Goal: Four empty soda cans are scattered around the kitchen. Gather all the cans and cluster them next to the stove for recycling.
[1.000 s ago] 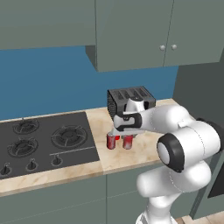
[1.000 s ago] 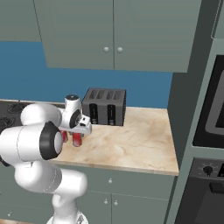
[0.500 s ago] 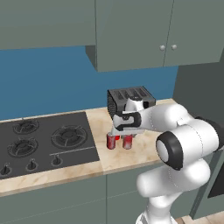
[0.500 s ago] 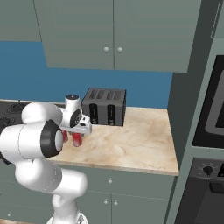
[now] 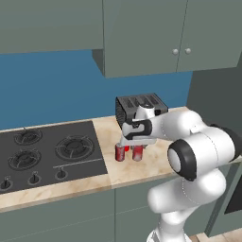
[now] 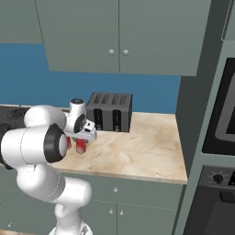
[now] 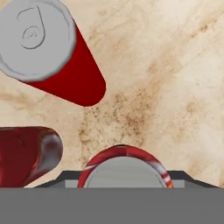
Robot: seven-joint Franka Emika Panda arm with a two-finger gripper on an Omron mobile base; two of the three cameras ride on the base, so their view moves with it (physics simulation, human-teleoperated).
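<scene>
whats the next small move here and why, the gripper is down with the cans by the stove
Probably open the gripper and lift straight up. The can between its fingers seems to stand on the counter beside the stove, close to two other cans. That looks like the placing spot, and a straight lift avoids knocking the neighbours.

Cans partly hidden or cropped

Nearest soda can (image 7: 124, 168) cut off low in hand view; another can (image 7: 26, 154) cropped at left edge; fingertips unseen, grip unclear.
</scene>
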